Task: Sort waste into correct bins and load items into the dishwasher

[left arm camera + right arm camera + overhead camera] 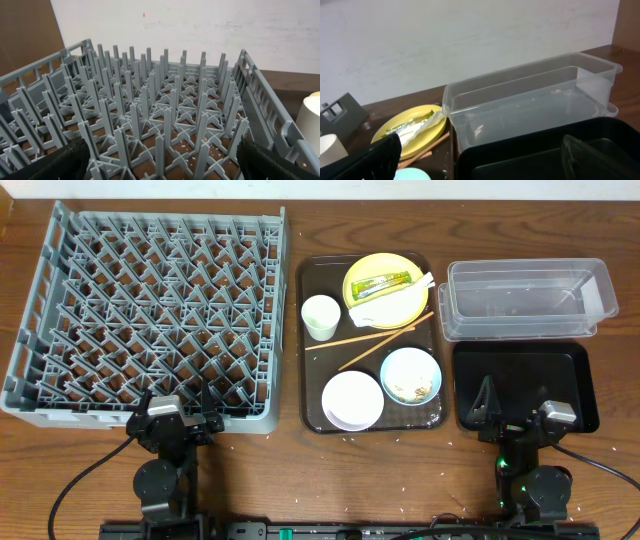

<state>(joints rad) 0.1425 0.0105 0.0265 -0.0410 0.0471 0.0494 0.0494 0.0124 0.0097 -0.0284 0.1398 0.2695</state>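
Rack: dish rack (150, 310) holds no dishes.
Bins: clear tub (530, 298) and black tray (520, 365) are bare.
Load: dishes and waste sit on the serving tray (312, 385), wrapper (382, 284) on yellow plate (390, 305).
Claws: left claw (160, 165) and right claw (485, 160) spread wide, empty.
Progress: apparently unstarted.

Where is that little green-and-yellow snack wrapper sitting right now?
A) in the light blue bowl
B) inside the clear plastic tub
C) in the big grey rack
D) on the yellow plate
D: in the overhead view the snack wrapper lies across the yellow plate, not in any tub, rack or bowl.
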